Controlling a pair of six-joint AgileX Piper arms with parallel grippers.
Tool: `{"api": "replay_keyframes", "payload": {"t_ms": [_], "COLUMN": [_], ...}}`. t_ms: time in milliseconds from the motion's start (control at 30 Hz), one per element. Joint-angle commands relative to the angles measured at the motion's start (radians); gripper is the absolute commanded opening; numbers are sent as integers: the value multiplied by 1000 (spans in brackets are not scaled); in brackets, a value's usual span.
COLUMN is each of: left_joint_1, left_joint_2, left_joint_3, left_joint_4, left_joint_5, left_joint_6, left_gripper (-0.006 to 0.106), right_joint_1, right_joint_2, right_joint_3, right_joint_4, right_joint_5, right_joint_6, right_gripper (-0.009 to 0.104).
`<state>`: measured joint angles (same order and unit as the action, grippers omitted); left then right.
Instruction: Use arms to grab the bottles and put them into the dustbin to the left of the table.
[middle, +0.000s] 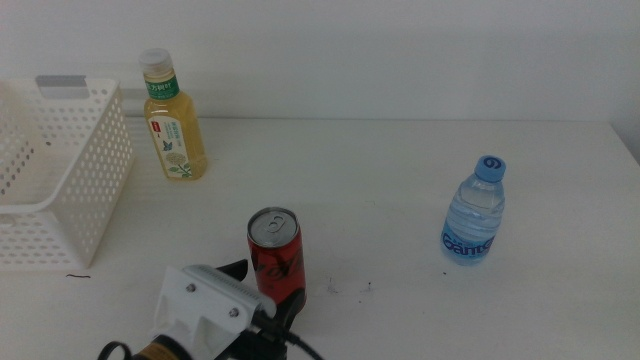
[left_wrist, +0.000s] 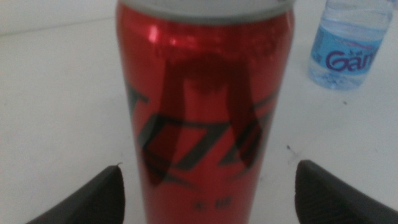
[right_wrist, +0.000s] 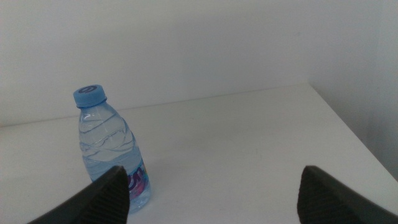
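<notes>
Nearest the camera, the left gripper (left_wrist: 208, 186) is seen at the table's front edge, its jaws spread apart on either side of the red can (middle: 275, 255), which is not yet clamped. Nothing has been put into the dustbin (middle: 60, 180) at the table's left edge, as far as its visible part shows; both bottles and the can remain to be moved. The tea bottle (middle: 173, 120) stands upright near the back edge beside the dustbin, the water bottle (middle: 476, 212) toward the right edge. The tea bottle and dustbin are shown only in the middle view. The right gripper (right_wrist: 211, 190), jaws apart and empty, is shown only in its own wrist view, near the water bottle.
</notes>
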<state>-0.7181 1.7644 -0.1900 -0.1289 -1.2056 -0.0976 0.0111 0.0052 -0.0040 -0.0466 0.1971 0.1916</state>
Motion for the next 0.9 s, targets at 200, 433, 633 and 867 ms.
{"api": "replay_keyframes", "payload": {"t_ms": [200,433,633,867], "left_joint_1": [1,1,1,1], "left_joint_2": [85,136,165,184], "left_joint_3": [-101,-160,-187,-193], "left_joint_4": [-28,-74,-91,-108], "left_joint_5": [-16,-16,-16,-16], "left_joint_6": [-15,-16,-16,-39], "left_gripper": [94,94,94,94], "right_joint_1": [-5,-5,-5,-5], "right_joint_2": [-5,-5,-5,-5], "right_joint_3": [4,4,4,4], "right_joint_4": [-3,-3,-3,-3], "right_joint_5": [-11,-11,-11,-11], "right_joint_6": [-6,-6,-6,-6], "right_gripper": [92,92,92,92]}}
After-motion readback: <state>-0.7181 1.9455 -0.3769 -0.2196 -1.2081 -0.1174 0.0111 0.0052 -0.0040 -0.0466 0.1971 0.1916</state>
